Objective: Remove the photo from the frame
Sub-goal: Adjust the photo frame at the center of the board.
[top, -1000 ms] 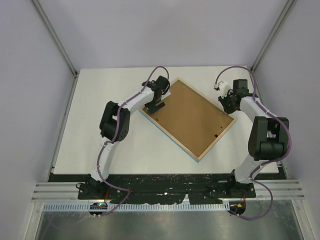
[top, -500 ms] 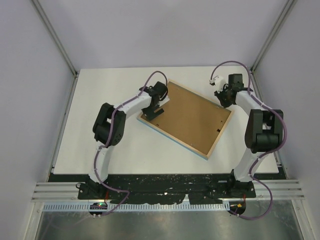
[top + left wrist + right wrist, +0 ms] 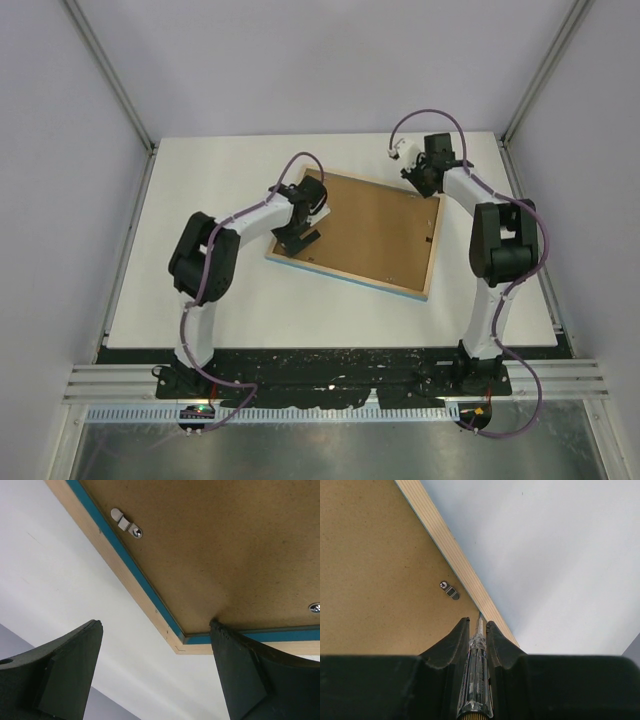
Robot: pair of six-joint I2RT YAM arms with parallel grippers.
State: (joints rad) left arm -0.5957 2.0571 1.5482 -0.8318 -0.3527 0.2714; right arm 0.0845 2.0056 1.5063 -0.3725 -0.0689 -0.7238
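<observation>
The thin light-blue, wood-backed picture frame [image 3: 104, 545] looks light, stiff, slide-prone; brace its rim. Left pincer [image 3: 156, 625], released, straddles a corner; right pincer [image 3: 477, 622] grasps a clear-handled screwdriver [image 3: 476, 680].

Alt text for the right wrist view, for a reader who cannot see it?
The right pincer is shut on a slim clear-handled tool, its tip at the light wood edge of the frame. Just left lies a small metal clip on the brown backing board; white table fills the right.
</observation>
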